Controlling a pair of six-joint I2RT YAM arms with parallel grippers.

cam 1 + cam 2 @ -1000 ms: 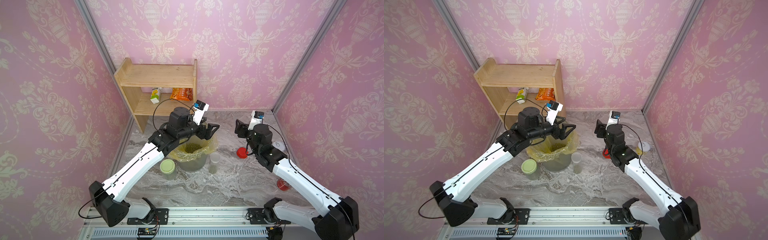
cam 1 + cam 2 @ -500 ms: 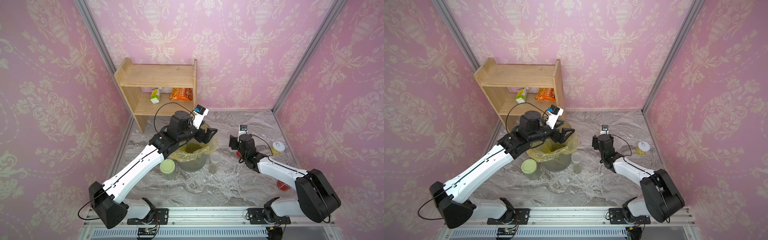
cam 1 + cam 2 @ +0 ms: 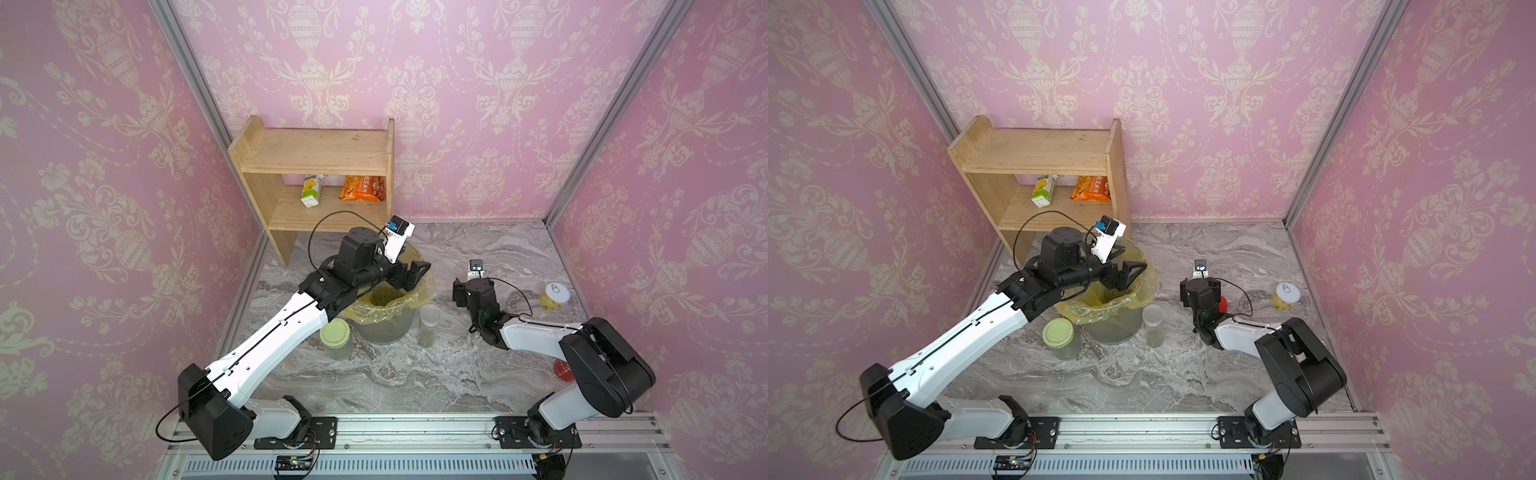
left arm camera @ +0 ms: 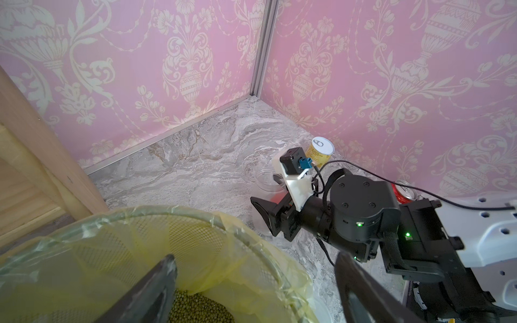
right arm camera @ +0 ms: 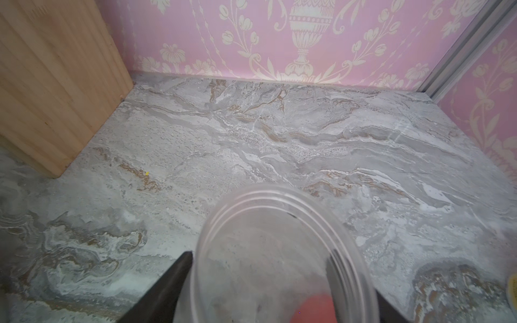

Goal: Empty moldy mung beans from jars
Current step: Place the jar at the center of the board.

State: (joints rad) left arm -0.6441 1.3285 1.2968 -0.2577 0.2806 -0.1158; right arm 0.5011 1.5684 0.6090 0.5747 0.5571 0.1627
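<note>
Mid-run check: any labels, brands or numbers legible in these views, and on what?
Nothing reads clearly.
Carton on the shelf: print too small.
Orange snack bag beside it: large characters, blurred.
Yellow tin: label print blurred.
Red can: mostly hidden, nothing legible.

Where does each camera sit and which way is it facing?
Top views: high above the arm bases, looking down at the table; left arm and right arm show.
Left wrist: above the lined bin, facing the far corner; open left tool and right arm show.
Right wrist: low, facing the back wall; right tool grips the clear jar.
Shared: top and left wrist views show the yellow tin.
</note>
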